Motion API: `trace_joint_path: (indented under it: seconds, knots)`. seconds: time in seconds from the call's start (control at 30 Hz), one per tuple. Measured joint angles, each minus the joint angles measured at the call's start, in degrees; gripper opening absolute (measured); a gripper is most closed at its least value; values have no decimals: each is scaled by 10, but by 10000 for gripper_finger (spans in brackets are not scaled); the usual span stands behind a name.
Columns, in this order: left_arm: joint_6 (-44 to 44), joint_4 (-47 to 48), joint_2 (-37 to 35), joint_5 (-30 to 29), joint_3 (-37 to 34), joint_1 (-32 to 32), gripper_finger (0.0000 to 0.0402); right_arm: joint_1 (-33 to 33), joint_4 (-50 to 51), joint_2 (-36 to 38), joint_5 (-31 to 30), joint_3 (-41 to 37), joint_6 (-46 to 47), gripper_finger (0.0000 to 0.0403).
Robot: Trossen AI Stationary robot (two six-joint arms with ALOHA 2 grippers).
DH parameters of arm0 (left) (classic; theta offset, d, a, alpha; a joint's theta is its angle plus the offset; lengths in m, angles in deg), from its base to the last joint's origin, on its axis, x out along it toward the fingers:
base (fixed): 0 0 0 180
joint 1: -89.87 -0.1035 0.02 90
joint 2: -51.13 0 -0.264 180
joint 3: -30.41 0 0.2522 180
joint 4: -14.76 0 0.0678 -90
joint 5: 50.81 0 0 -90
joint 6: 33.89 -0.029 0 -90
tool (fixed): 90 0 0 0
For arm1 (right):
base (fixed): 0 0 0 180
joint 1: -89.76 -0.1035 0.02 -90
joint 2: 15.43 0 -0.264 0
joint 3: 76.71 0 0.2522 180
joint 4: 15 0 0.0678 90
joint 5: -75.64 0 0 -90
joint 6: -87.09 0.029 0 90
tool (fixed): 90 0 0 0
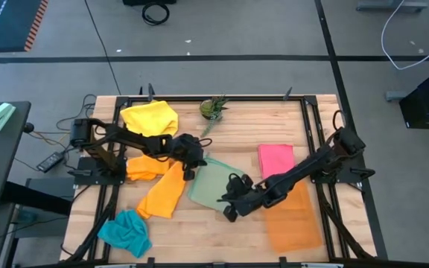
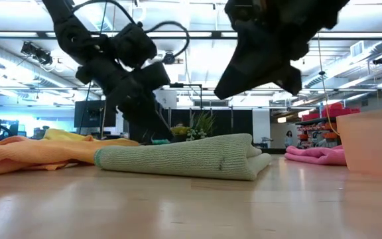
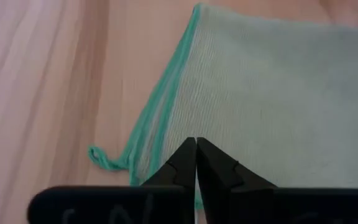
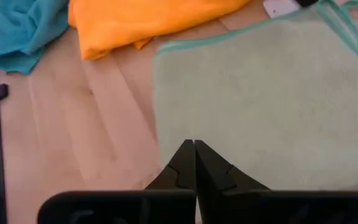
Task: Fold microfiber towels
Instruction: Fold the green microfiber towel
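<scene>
Nearest the table's front edge lay the teal towel (image 1: 125, 232). The right gripper (image 1: 232, 208) hovered over the near edge of the pale green towel (image 1: 213, 184) at mid-table, jaws fully closed and empty. The orange towel (image 1: 162, 195) lay just beside it. Farther back, the left gripper (image 1: 193, 167) hung over the green towel's far corner, jaws also pinched together on nothing. Beyond sat the pink towel (image 1: 275, 158) and yellow towel (image 1: 150, 117). The green towel looked already doubled over; the next fold likely called for opening both jaws and pinching an edge.
</scene>
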Motion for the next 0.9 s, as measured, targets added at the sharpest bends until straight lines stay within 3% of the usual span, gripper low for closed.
trace_joint_path:
  seconds: [0.2,0.6,0.9]
  knots:
    - [-13,13,-4,10,0,26,10,-14,7,-27,-9,0,43,1]
    - [15,92,-41,11,0,119,12,55,64,-37,11,-3,1,1]
    - [32,124,-69,-62,0,193,13,108,62,-57,57,-33,-29,1]
